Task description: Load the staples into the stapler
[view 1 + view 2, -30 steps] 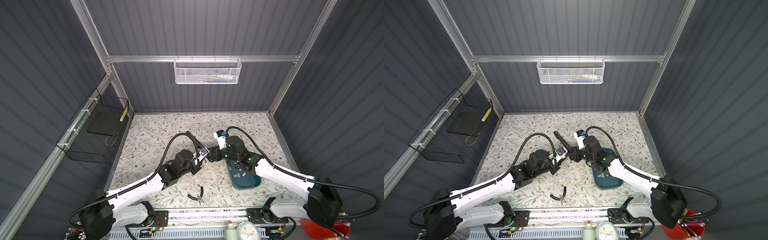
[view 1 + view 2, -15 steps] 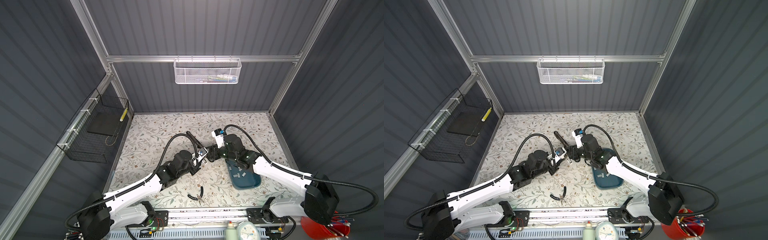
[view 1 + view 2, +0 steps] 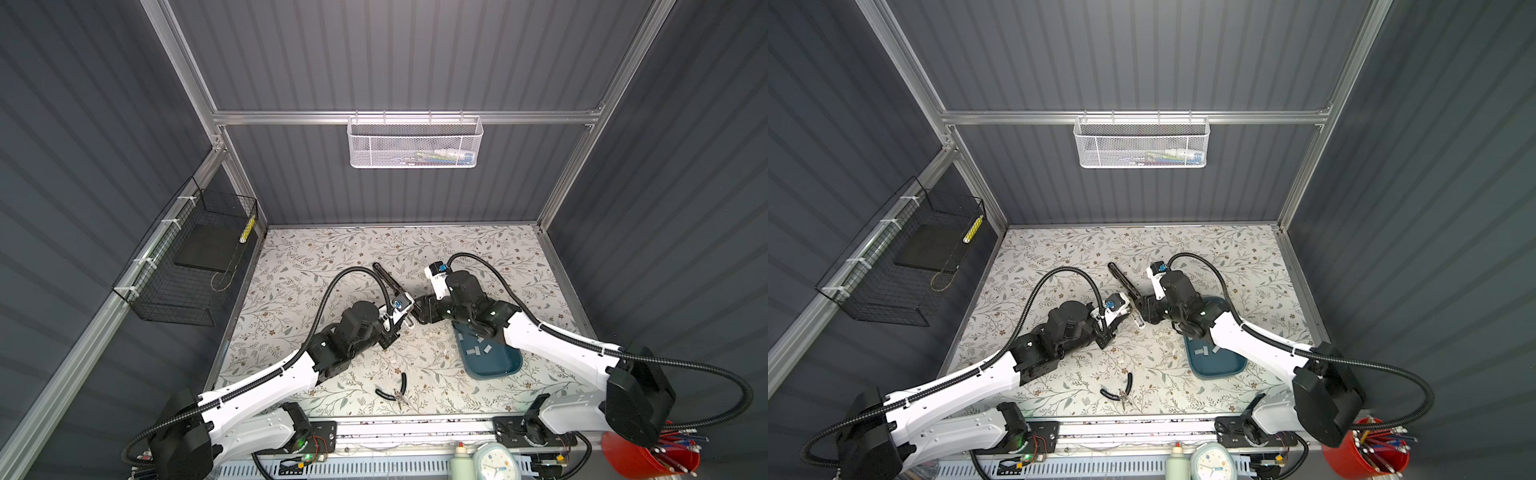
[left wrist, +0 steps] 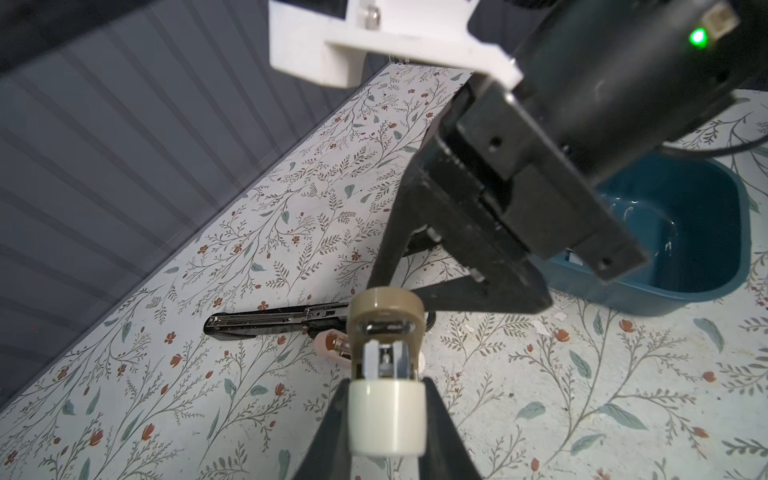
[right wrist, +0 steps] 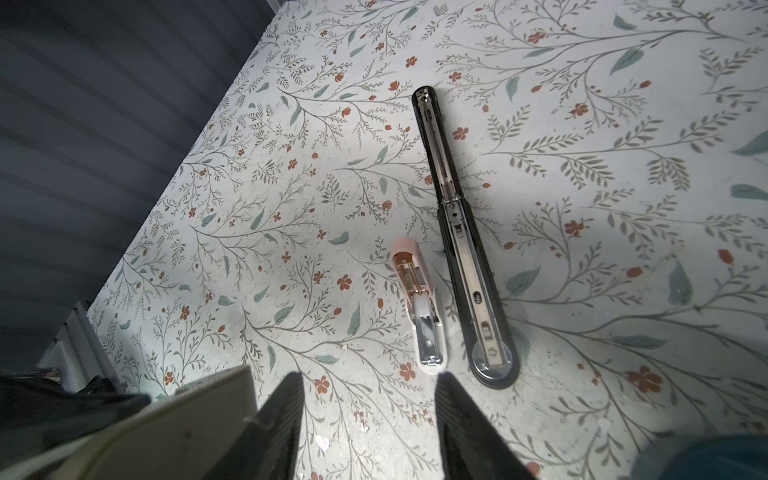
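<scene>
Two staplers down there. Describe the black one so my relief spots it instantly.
Find the dark blue plastic tray on the flower-patterned table top; in both top views, look just left of it, toward the back wall. The long black stapler lies there opened flat, silver metal channel up; the small pink-and-white stapler beside it is far shorter.

Floral tabletop [image 3: 311,266]. Black stapler [image 5: 457,232] lies opened flat on it, small pink-white stapler [image 5: 419,316] just beside. Blue tray [image 3: 498,372] and pliers [image 3: 395,392] lie nearer the front.

black stapler [image 5: 457,232], teal tray [image 3: 491,376], cream-tan object [image 4: 386,415]
</scene>
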`<state>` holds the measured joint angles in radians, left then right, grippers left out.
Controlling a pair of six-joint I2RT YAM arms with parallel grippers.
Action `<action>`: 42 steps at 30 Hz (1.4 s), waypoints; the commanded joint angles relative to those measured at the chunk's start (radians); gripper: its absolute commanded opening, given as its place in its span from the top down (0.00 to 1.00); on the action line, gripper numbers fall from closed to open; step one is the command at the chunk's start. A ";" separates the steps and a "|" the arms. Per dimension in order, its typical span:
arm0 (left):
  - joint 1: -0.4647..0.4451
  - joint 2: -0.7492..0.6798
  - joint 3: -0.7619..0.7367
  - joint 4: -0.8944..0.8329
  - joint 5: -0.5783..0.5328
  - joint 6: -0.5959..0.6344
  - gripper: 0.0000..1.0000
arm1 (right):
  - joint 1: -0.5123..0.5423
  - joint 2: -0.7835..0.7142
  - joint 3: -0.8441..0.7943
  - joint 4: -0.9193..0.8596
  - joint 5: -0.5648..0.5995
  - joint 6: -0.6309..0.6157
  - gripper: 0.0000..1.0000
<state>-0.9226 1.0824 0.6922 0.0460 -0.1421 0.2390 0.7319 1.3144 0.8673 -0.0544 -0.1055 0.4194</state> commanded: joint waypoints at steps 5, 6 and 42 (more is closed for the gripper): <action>0.003 0.017 0.019 0.002 -0.006 0.000 1.00 | 0.008 -0.244 -0.126 0.095 -0.042 0.060 0.43; 0.002 0.019 0.020 -0.001 -0.006 0.000 1.00 | 0.013 -0.256 -0.130 0.105 -0.058 0.064 0.42; 0.002 -0.046 -0.019 0.039 0.011 -0.005 1.00 | 0.049 0.028 0.035 0.009 0.029 0.033 0.44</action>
<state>-0.9199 1.0836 0.6804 0.0200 -0.1528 0.2390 0.7879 1.3178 0.8879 0.0032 -0.1333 0.4667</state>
